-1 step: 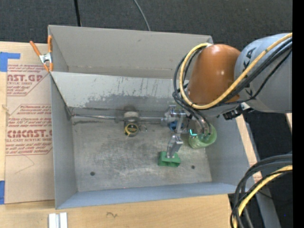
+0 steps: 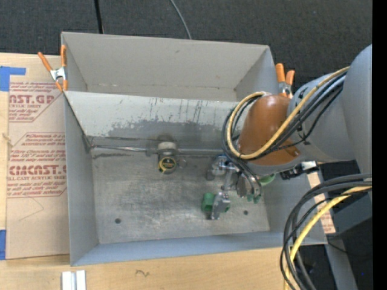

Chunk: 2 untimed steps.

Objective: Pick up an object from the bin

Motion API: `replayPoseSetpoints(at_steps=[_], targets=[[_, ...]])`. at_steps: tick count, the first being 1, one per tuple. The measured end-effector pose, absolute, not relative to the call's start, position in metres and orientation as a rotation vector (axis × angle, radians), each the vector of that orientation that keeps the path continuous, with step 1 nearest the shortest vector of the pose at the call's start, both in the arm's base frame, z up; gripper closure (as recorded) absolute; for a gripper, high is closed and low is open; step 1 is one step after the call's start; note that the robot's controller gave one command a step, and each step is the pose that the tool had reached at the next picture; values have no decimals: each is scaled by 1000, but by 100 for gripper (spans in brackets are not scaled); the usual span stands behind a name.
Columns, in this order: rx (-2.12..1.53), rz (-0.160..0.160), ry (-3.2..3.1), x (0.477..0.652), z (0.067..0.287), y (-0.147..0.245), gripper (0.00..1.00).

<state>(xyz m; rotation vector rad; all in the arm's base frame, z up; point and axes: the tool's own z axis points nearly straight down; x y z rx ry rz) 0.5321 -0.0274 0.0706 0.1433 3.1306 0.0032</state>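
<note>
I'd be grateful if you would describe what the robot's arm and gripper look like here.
The arm is thick, rounded and light grey. A smooth orange dome-shaped cover sits at its wrist. Yellow and black cables loop around the cover and run back along the arm. The gripper is small, of bare silvery metal with darker parts.

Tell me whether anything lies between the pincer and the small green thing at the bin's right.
Nothing visible does. The pincer hangs right at the green thing, low on the bin floor near the right wall. The round yellow-and-black thing lies apart, further left.
</note>
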Motion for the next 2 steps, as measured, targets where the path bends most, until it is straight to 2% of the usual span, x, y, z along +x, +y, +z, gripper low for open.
replayPoseSetpoints(at_steps=[1,2], targets=[[137,3,3143,530,74,-27,100],[-171,-2,3127,520,235,-27,100]])
